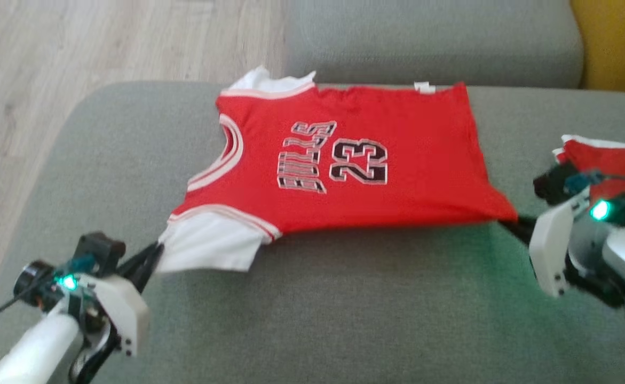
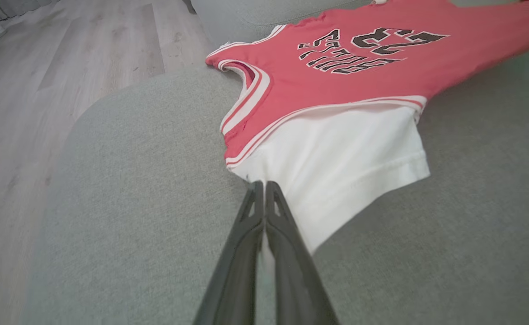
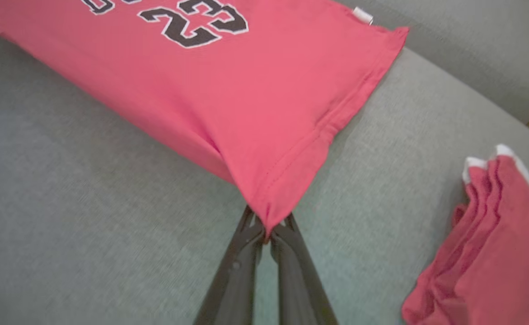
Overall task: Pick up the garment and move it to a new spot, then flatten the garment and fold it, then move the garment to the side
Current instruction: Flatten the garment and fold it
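- While the grey fabric sofa seat (image 1: 312, 309) carries the work, a stack of folded red-and-white garments (image 3: 485, 243) sits on it near the right gripper, apart from the task item. A pale wood-plank floor (image 1: 77, 42) lies beyond the cushion's left side.
- The red basketball jersey with white sleeves (image 1: 397, 160), printed "23", lies spread on the seat and stretched between both grippers.
- Left gripper (image 2: 263, 186): fingers pressed together, pinching the edge of the near white sleeve.
- Right gripper (image 3: 269, 228): fingers closed, pinching the red hem corner, which is drawn to a point.
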